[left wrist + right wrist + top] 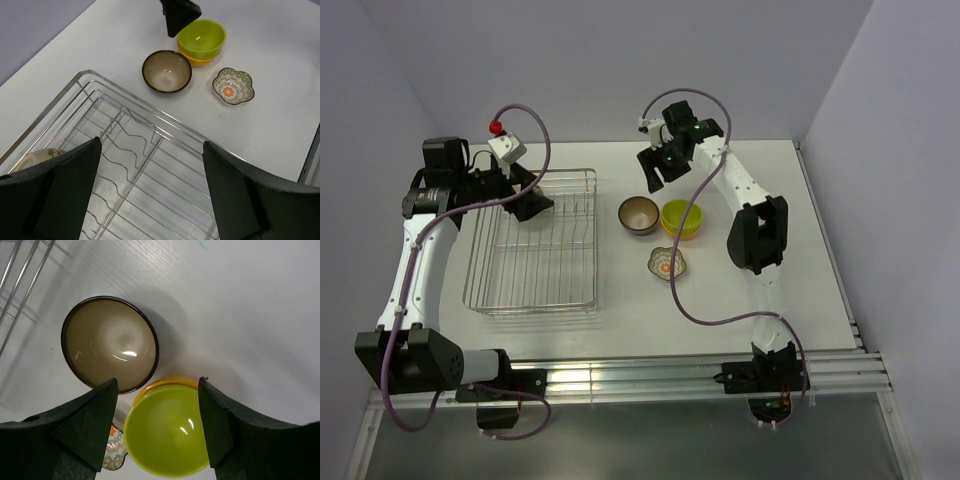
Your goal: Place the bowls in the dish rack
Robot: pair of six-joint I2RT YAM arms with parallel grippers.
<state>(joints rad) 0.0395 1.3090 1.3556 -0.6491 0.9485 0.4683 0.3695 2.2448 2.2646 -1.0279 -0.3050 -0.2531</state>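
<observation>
The right hand (157, 387) gapes empty above the lime-green bowl (167, 432), touching nothing, and the left hand (150, 150) gapes empty over the dish rack (145, 104).

The brown bowl (638, 214) and the lime-green bowl (681, 217) stand side by side with almost no gap between them. The patterned bowl (666, 264) sits near in front. The tabletop (810, 250) to their right lies bare.

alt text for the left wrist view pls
The left gripper, open, hangs over the silver wire dish rack. Beyond it on the white table sit a brown bowl, a lime-green bowl nested in an orange bowl, and a scalloped patterned bowl.
</observation>
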